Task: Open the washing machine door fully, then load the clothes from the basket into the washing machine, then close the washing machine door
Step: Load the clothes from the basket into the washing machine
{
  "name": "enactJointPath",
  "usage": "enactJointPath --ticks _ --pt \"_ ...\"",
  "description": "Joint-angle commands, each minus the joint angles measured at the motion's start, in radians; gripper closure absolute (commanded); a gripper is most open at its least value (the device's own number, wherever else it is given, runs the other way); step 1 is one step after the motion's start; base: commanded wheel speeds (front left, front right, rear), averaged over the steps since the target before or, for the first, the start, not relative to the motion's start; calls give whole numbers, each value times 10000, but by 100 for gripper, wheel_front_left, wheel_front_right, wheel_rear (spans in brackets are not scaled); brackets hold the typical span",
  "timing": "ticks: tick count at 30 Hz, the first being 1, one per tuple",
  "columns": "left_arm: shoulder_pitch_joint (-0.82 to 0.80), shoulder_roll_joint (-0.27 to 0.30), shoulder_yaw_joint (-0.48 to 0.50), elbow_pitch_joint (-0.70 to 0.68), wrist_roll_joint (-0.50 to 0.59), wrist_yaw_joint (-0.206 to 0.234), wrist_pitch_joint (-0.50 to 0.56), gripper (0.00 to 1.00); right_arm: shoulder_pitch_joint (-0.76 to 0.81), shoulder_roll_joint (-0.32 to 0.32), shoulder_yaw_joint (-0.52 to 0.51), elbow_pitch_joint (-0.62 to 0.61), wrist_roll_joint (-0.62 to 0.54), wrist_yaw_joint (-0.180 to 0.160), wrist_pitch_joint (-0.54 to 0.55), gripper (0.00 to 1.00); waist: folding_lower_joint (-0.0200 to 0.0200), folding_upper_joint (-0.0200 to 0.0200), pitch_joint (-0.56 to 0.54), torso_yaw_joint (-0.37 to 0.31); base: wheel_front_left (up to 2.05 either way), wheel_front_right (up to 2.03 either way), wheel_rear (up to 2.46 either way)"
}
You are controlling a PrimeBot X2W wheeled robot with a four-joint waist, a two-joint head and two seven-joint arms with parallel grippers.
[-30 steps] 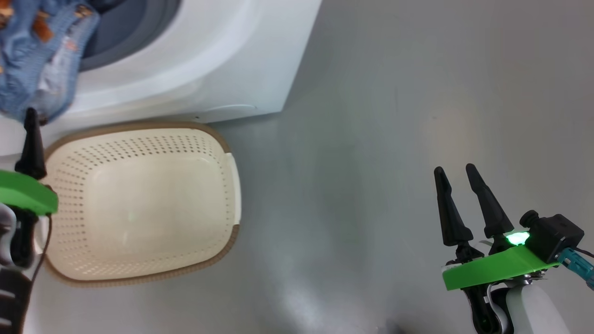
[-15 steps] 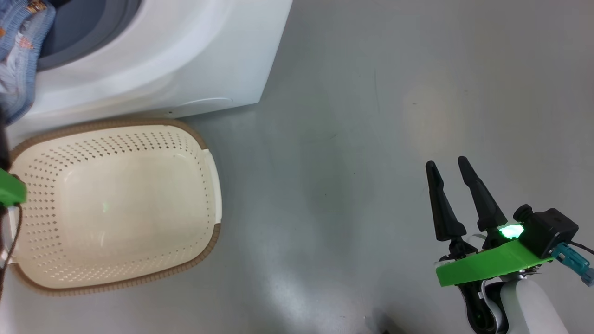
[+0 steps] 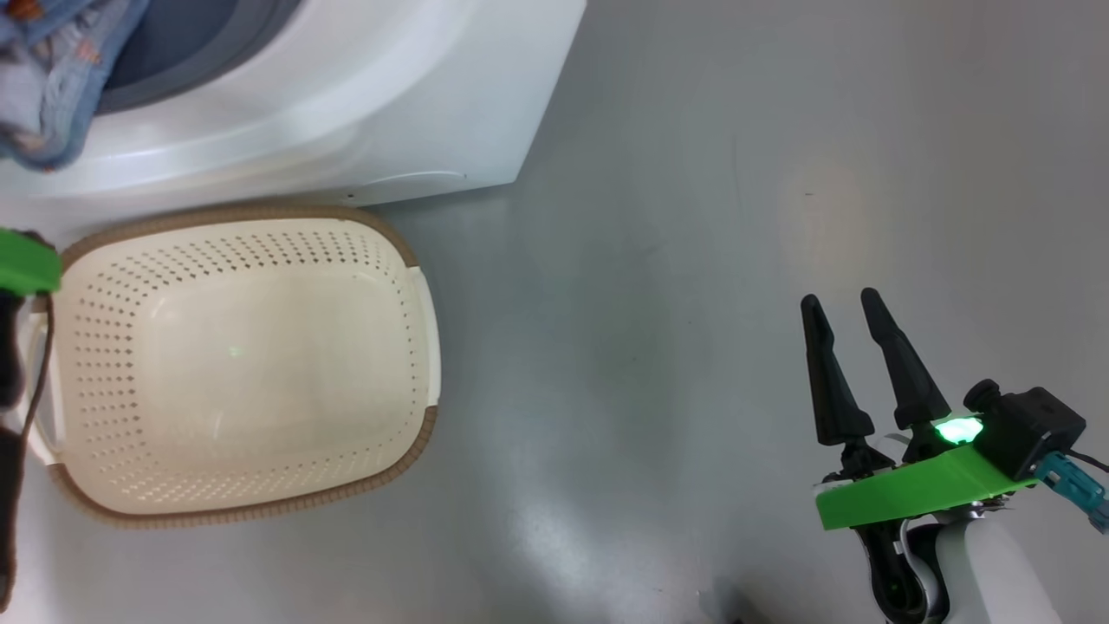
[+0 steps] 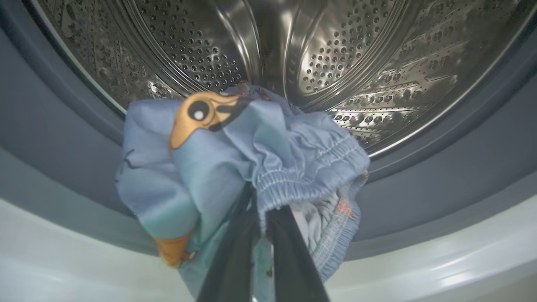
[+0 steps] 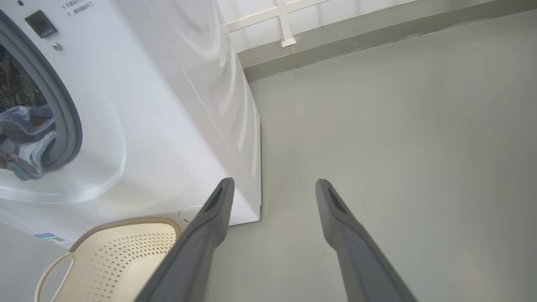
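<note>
The light blue clothes [image 4: 218,167] with orange marks hang over the grey-blue rubber ring [image 4: 440,197] at the mouth of the washing machine [image 3: 390,104], in front of the steel drum [image 4: 293,50]. My left gripper [image 4: 258,201] is shut on this garment, its tips buried under the elastic hem. The same garment [image 3: 43,87] shows at the head view's top left, and my left arm's green plate [image 3: 26,260] sits at the left edge. The cream basket [image 3: 416,260] stands empty on the floor before the machine. My right gripper [image 3: 840,299] hangs open over bare floor, far right. The washing machine door is out of view.
Grey floor [image 3: 693,217] stretches right of the machine. In the right wrist view the open right gripper [image 5: 275,181] points past the machine's corner [image 5: 251,167] toward a wall base [image 5: 356,37]; the basket [image 5: 126,251] is at lower left, beside a blue label [image 5: 44,235].
The head camera has shifted a little. My left gripper's finger has left the head view's left side, and its jaws have closed. The right arm has kept its pose.
</note>
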Motion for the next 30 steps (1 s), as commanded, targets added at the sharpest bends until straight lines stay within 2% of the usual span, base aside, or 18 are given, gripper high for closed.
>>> enactJointPath --ticks 1,6,15,19,23,27,30 --pt "-25 475 157 -344 122 -14 -57 100 -69 9 271 -169 20 16 -76 0 0 0 -27 28 0 0 0" --pt "-674 754 -663 -171 -106 -14 -57 100 -121 29 437 -73 74 16 -76 0 0 0 -115 -52 0 0 0" --pt "-2625 1274 -2945 2205 -1190 -14 -44 100 131 37 654 2 293 16 -76 0 0 0 -371 -510 0 0 0" --pt "-3353 1458 -3381 2777 -1400 -14 -49 100 196 37 718 3 331 16 -76 0 0 0 -402 -652 0 0 0" --pt "-4172 1810 -2832 2414 -1061 -14 -53 100 201 38 796 -38 375 16 -76 0 0 0 -359 -882 0 0 0" --pt "-3938 1671 -1825 2054 -1018 -14 -55 100 259 38 860 -43 382 16 -76 0 0 0 -423 -1070 0 0 0" --pt "-3461 1538 -2114 2516 -975 -14 -55 100 347 38 929 -12 369 16 -76 0 0 0 -514 -1163 0 0 0"
